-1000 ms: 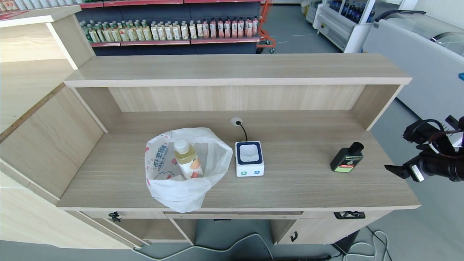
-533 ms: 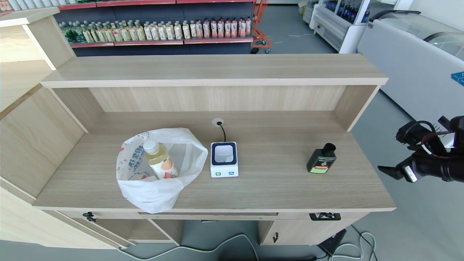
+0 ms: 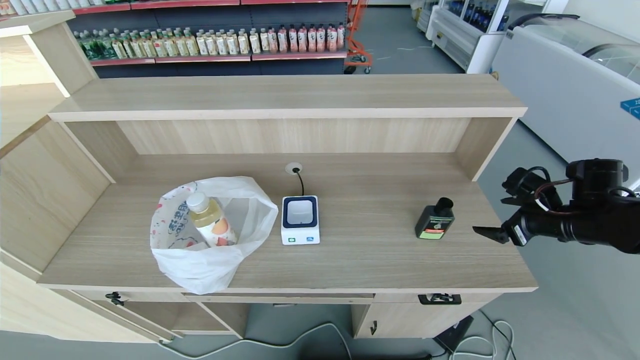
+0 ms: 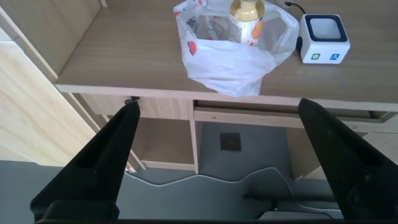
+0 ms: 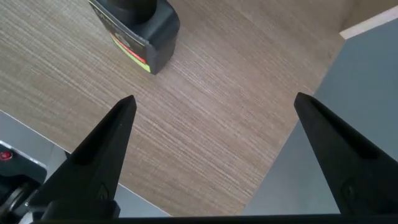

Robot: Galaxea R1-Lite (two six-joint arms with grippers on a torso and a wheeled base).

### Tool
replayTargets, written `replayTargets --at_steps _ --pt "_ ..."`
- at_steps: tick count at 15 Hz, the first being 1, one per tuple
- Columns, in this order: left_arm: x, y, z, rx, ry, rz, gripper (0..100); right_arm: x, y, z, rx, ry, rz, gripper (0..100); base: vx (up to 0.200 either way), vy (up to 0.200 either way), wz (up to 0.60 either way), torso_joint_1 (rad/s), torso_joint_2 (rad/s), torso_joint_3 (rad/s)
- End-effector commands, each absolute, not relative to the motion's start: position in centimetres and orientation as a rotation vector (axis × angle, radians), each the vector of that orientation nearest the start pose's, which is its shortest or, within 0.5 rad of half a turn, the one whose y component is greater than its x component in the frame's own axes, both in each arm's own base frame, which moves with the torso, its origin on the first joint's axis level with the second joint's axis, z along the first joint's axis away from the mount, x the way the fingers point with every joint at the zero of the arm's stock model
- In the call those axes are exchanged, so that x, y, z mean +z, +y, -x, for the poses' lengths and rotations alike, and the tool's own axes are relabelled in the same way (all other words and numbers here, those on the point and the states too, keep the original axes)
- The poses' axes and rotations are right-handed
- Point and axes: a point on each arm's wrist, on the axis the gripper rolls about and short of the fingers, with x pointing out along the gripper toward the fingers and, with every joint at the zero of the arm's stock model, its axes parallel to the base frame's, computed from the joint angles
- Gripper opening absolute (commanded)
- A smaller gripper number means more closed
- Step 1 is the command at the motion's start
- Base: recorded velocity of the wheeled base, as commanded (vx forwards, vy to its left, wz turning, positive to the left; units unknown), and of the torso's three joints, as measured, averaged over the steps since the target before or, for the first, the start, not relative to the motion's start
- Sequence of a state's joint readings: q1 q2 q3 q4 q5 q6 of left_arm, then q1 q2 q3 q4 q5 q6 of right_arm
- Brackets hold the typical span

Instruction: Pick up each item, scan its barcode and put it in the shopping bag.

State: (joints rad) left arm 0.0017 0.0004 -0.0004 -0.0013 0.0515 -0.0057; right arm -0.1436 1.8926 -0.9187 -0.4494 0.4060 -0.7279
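Black flask-shaped bottle with a green and red label sits on the wooden desk, right of centre in the head view, its cap toward the top of the frame. It stands free, touched by nothing.

Right end effector hangs at the right end of the desk, at mid-right of the head view. It is near the bottle but apart from it. Its two fingers are spread wide with nothing between them.

White barcode scanner with a dark-framed window sits at the centre of the desk. Its black cable runs back to a round port in the desktop.

White shopping bag stands open just left of the scanner. A drink bottle with a white cap leans inside it.

Left end effector is raised in front of the desk, facing its front edge below the bag. Its fingers are parted and hold nothing.

Store shelves lined with bottles cross the upper left of the head view, and white freezers fill the upper right.
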Motion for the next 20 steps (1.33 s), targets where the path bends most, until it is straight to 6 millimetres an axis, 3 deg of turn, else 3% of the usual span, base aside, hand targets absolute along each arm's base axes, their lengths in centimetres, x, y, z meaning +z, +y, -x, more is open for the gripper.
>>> replayTargets --at_steps 1,5,10,17,18,20 --pt "7.6 0.1 2.3 0.054 -0.002 0.006 100 11.8 -3.8 -35.2 0.452 0.411 0.558 100 0.000 0.000 0.00 0.000 0.00 0.000" --pt "7.6 0.1 2.3 0.054 -0.002 0.006 100 10.6 -2.4 -36.2 0.550 0.398 0.541 100 0.000 0.000 0.00 0.000 0.00 0.000" --pt "7.6 0.1 2.3 0.054 -0.002 0.006 100 9.1 0.2 -39.1 0.593 0.317 0.583 100 0.000 0.000 0.00 0.000 0.00 0.000" --pt "7.6 0.1 2.3 0.054 -0.002 0.006 100 7.4 2.1 -40.2 0.666 0.290 0.667 100 0.000 0.000 0.00 0.000 0.00 0.000" --pt "7.6 0.1 2.3 0.054 -0.002 0.006 100 7.3 2.1 -40.5 0.661 0.286 0.675 0 0.000 0.000 0.00 0.000 0.00 0.000" --pt "7.6 0.1 2.3 0.054 -0.002 0.006 100 7.2 2.1 -40.7 0.661 0.288 0.675 0 0.000 0.000 0.00 0.000 0.00 0.000"
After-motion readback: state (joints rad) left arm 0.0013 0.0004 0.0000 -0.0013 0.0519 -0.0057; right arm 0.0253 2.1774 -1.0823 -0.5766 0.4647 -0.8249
